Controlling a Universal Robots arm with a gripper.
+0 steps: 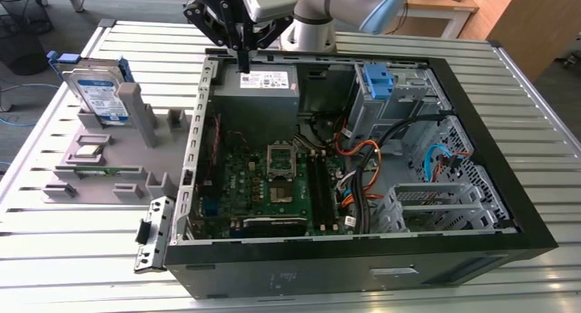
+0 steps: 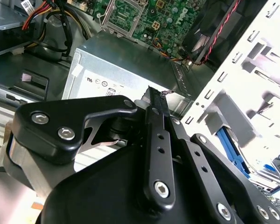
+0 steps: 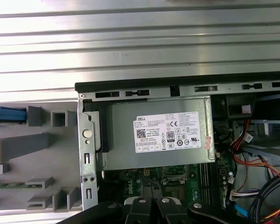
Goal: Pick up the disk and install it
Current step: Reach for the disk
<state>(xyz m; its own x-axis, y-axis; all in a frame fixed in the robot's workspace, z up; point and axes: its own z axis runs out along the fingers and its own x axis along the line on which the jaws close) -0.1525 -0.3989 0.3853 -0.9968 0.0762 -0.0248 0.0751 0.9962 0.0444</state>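
Gripper (image 1: 243, 65) hangs just above the power supply (image 1: 257, 81) at the far side of the case (image 1: 363, 265). Jaws pressed together, gripping nothing.

Disk (image 1: 98, 90) stands on edge in the grey fixture (image 1: 136, 160) on the exterior view's left, well apart from the gripper — likely kept upright so its top stays graspable.

Case lies open on 1 side — probably for access from above.

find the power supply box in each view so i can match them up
Exterior view: power supply box in the computer case's corner at the exterior view's upper left.
First wrist view: box between case rim and motherboard.
Second wrist view: box in front of the motherboard.
Shared landmark: green motherboard bordering the box.
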